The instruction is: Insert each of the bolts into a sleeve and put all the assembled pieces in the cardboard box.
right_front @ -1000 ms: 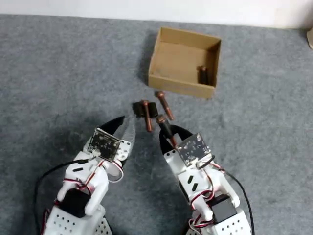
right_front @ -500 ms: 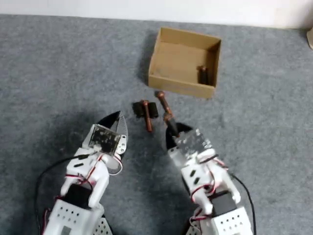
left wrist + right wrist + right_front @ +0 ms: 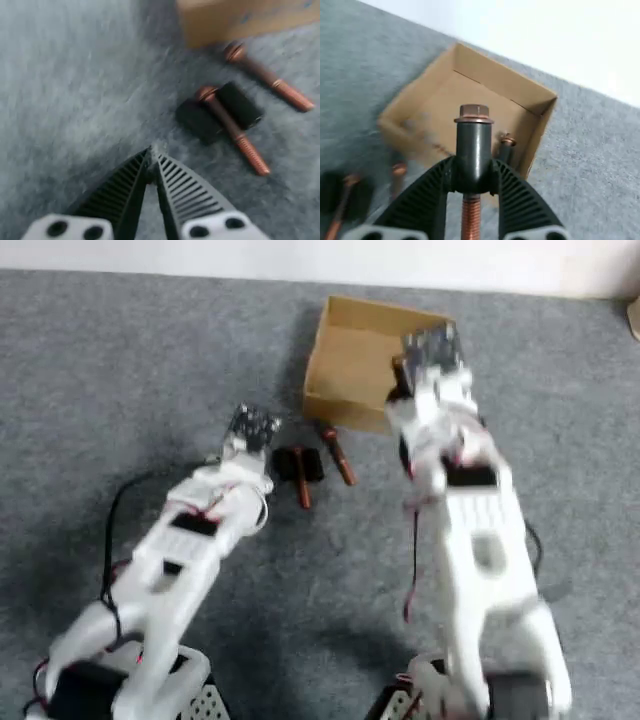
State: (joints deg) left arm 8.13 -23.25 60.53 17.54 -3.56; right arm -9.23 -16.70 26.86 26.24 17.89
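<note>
We see a grey, felt-like table cover (image 3: 120,370) running across the whole high view. Directly on it, at about 1 o'clock from the middle, sits the open cardboard box (image 3: 340,408). Near the middle lie two black sleeves (image 3: 285,462) side by side, with a copper bolt (image 3: 302,485) along the gap between them. At 2 o'clock from these, just beside them, a second bolt (image 3: 337,452) lies loose, its head near the box's front wall.

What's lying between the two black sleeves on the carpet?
A copper bolt lies in the gap between the sleeves, clearest in the left wrist view.
</note>
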